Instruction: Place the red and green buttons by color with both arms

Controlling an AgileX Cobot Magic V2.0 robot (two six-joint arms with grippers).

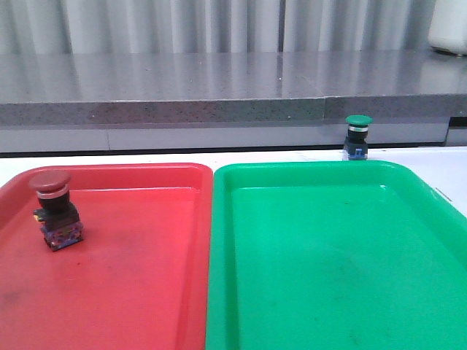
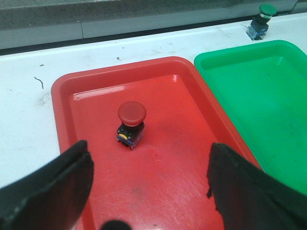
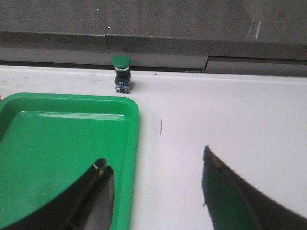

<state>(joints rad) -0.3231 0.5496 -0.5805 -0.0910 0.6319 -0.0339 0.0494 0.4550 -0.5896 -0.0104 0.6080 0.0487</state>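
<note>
1. Push-button switches: 2 — 1 red button (image 1: pixel 55 210) and 1 green button (image 1: pixel 357 136).
2. Trays: 2 — 1 red tray (image 1: pixel 146 292) and 1 green tray (image 1: pixel 328 277).
3. Grippers: 2 — left gripper (image 2: pixel 148 191), right gripper (image 3: pixel 158 201).

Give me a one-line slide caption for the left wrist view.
Open left gripper above the red tray, where the red button stands upright; green button stands on the table beyond the green tray.

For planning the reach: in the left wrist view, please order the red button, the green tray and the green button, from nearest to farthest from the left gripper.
1. Red button, inside red tray.
2. Green tray, beside it.
3. Green button, on the table beyond.
</note>
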